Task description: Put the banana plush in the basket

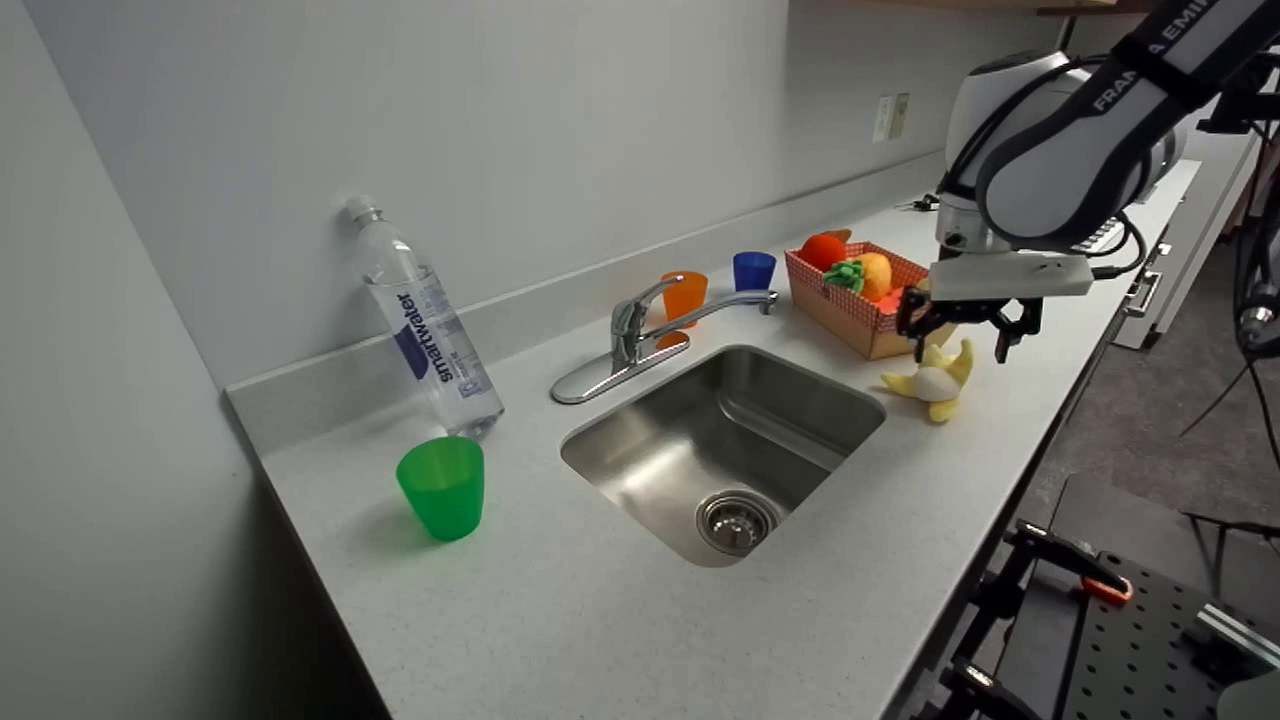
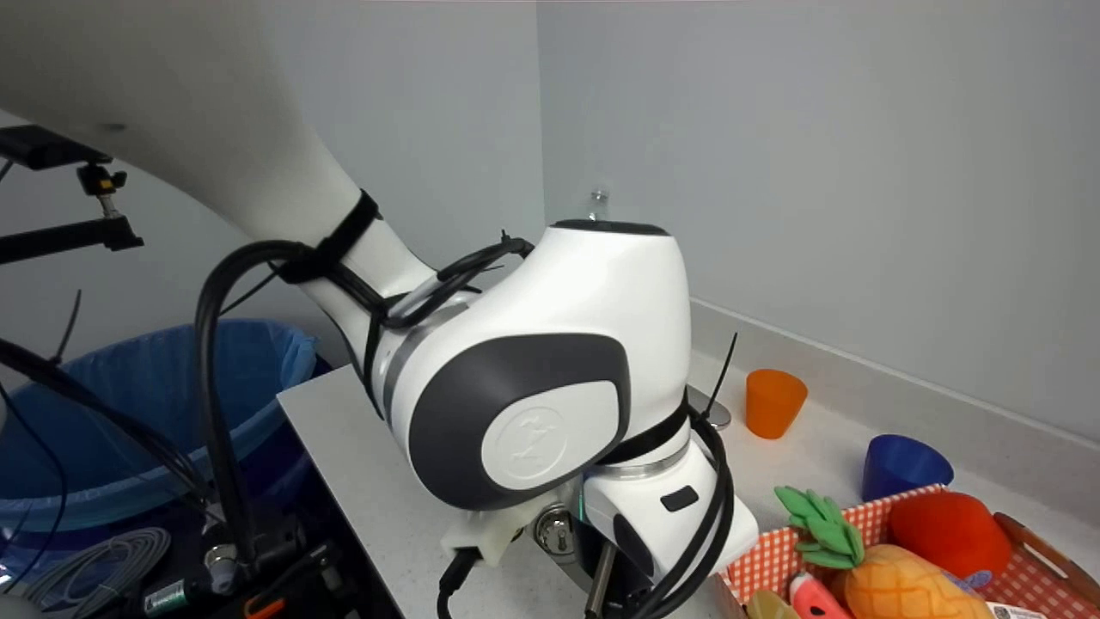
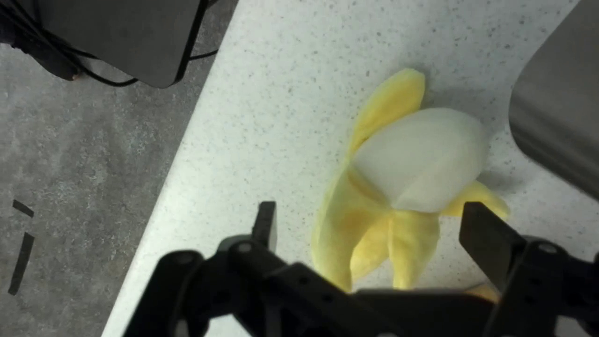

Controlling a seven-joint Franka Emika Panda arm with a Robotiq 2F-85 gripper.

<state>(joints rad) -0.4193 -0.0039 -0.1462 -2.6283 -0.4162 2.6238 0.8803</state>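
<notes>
The banana plush (image 1: pixel 938 384) lies on the counter between the sink and the counter's front edge. It has a white middle and yellow peel flaps, and it fills the middle of the wrist view (image 3: pixel 421 161). The tan basket (image 1: pixel 832 312) with red checked lining stands close behind it and also shows in an exterior view (image 2: pixel 765 563). It holds several plush fruits. My gripper (image 1: pixel 961 357) is open above the plush. In the wrist view its fingers (image 3: pixel 370 206) stand apart on either side of the yellow flaps, with nothing held. The arm hides the plush in an exterior view.
The steel sink (image 1: pixel 720 450) lies beside the plush, with a faucet (image 1: pixel 628 340) behind. An orange cup (image 1: pixel 684 297) and a blue cup (image 1: pixel 753 270) stand near the wall. A green cup (image 1: pixel 445 490) and a leaning bottle (image 1: pixel 430 330) are at the far end.
</notes>
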